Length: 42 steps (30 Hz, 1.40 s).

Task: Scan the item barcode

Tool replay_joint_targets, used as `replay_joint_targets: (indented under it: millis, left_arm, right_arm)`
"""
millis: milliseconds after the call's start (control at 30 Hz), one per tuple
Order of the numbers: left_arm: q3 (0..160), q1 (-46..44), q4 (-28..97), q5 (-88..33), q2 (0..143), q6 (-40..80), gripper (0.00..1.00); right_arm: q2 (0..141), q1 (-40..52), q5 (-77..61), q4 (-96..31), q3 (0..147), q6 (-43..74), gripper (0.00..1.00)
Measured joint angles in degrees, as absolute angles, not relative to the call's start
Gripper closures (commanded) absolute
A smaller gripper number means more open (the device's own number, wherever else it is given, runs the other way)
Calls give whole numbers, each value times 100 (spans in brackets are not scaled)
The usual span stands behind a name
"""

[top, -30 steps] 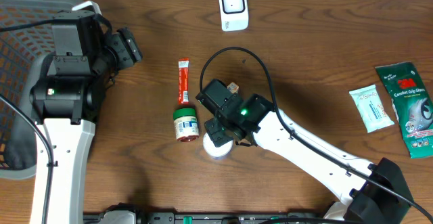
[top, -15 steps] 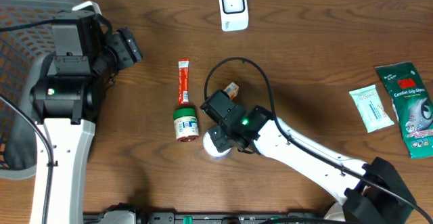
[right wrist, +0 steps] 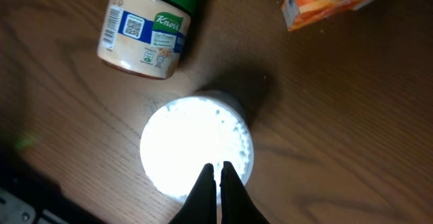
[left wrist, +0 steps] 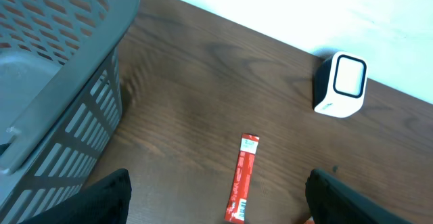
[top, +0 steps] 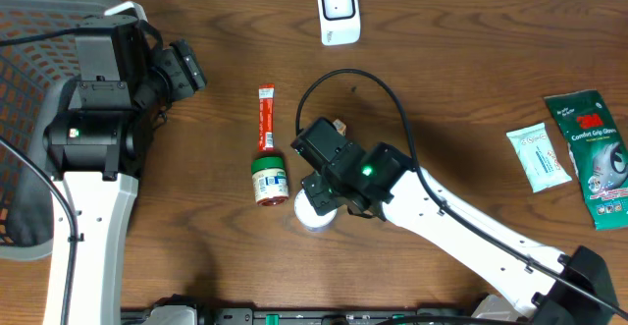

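Observation:
The white barcode scanner [top: 338, 11] [left wrist: 340, 85] stands at the table's far edge. A red sachet [top: 265, 119] [left wrist: 242, 176] lies flat in the middle, barcode end nearest me. Just below it a green-lidded Knorr jar [top: 269, 180] [right wrist: 145, 31] lies on its side. A white round tub [top: 316, 213] [right wrist: 196, 146] sits right of the jar. My right gripper [right wrist: 218, 166] hangs shut and empty over the tub's near rim. My left gripper [left wrist: 220, 187] [top: 186, 70] is open, high above the table left of the sachet, holding nothing.
A grey mesh basket [top: 25, 119] [left wrist: 54, 82] fills the left side. A small orange packet [top: 338, 127] [right wrist: 338, 1] lies by the right wrist. A wipes pack [top: 538, 158] and a green 3M package [top: 594, 158] lie at the far right.
The right wrist has swayed slightly toward me, then back away and right over the white tub, its cable loop shifting with it. The left arm and the items have not moved.

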State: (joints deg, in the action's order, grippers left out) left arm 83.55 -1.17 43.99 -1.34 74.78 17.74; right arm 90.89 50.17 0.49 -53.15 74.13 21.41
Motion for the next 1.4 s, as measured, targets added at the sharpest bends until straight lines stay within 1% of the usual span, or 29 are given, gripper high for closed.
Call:
replay_joint_targets:
  millis: [133, 433, 633, 867, 1100, 1400]
  left_arm:
    - [8355, -117, 4397, -134, 7478, 1774, 18]
    - [8355, -117, 4399, -134, 7478, 1774, 18]
    - [8355, -117, 4399, -134, 7478, 1774, 18]
    - [8355, -117, 4397, -134, 7478, 1774, 18]
    - [8355, -117, 4399, -134, 7478, 1774, 18]
    - [8355, -117, 4399, -134, 7478, 1774, 18]
  right_arm:
    - [9113, 5017, 69, -5315, 7336, 2145, 99]
    - [9334, 5017, 80, -5183, 6641, 2300, 99]
    - [9336, 5015, 82, -5218, 6794, 2281, 99]
    - [9336, 5011, 86, -5424, 7609, 2167, 99]
    - [9365, 5011, 93, -5260, 7583, 2163, 99]
    - [9937, 5013, 89, -4893, 7234, 2167, 99]
